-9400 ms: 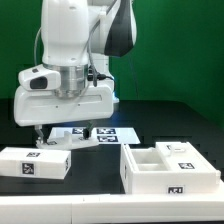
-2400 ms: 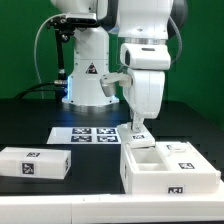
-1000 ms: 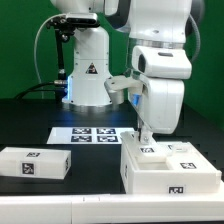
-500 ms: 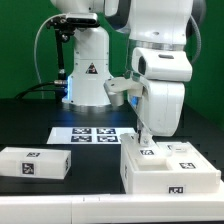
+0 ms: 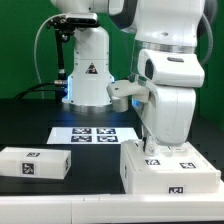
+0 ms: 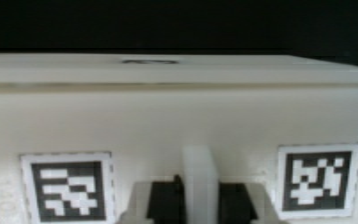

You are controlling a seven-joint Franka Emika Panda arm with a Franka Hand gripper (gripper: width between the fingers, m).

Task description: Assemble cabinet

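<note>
Low on the exterior view's right, you have the cabinet body (image 5: 168, 176) sitting on the black table (image 5: 30, 115) — a closed white box with marker tags on its front and top. Your arm (image 5: 172, 70) stands over it from the upper right of that frame. The gripper (image 5: 152, 150) dips to the box's rear edge, toward the corner nearer the frame's middle, and the wide white hand hides most of the fingers. A second cabinet part, the loose block (image 5: 35, 163), lies at the lower left of that view, tagged and well apart from the body. Between the two and farther back, the marker board (image 5: 95, 134) lies flat on the table.

Through the wrist view you look close onto a blurred white panel (image 6: 176, 100) of the cabinet carrying two tags, with a thin white ridge (image 6: 197, 175) between them. Two dark fingertips (image 6: 158, 198) flank that ridge — one on each side. They press on it from both sides, so the gripper is nearly closed and holds it.
</note>
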